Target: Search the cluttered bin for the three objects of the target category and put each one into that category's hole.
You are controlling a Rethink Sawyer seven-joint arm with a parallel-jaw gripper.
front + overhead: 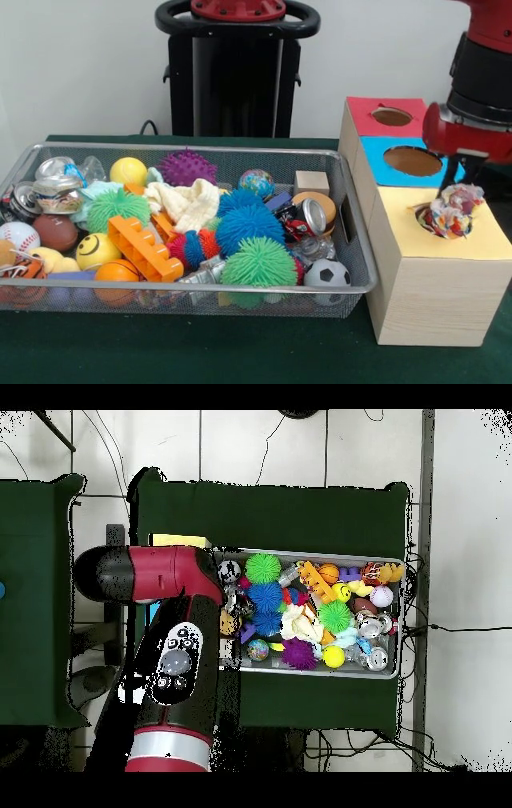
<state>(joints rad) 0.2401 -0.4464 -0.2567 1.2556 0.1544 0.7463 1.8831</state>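
Above the yellow-surrounded hole (442, 221), the gripper (462, 186) pinches the top of a spotted cloth piece (450, 211) that sits bunched in the opening.

Front view: arm (480, 88) cut off by top and right edges; claw (460, 180) visible, closed on the cloth. Overhead view: arm (165, 634) covers wooden box (180, 540) and holes; many bin (312, 554) contents clear enough to ID individually.
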